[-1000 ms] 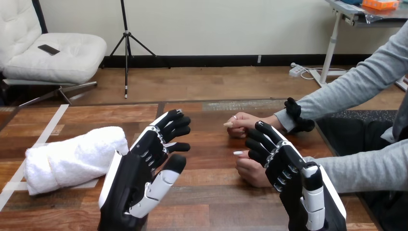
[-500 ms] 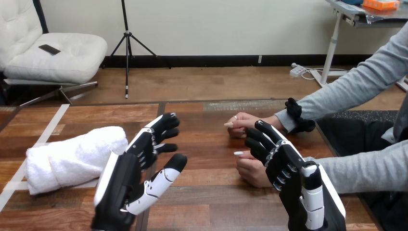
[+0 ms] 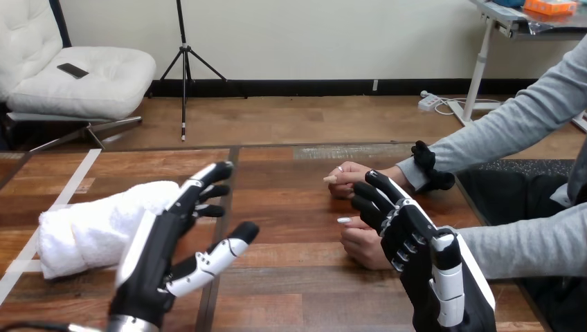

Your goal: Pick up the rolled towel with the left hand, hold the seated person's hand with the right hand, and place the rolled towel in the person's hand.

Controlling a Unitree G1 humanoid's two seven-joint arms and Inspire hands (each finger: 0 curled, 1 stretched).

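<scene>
Soft, bright, even light seems to fall from above, so the table (image 3: 291, 277) carries only faint, short shadows, close under the towel (image 3: 83, 225) and under the person's nearer hand (image 3: 361, 243). The towel is the brightest thing here and its folds are nearly washed out. The black fingers of the left hand (image 3: 163, 252) and right hand (image 3: 415, 245) stay dark with little detail beside their bright white shells. A dull pale sheen lies along the table's far edge, and the rest of the wood reflects only mildly.
</scene>
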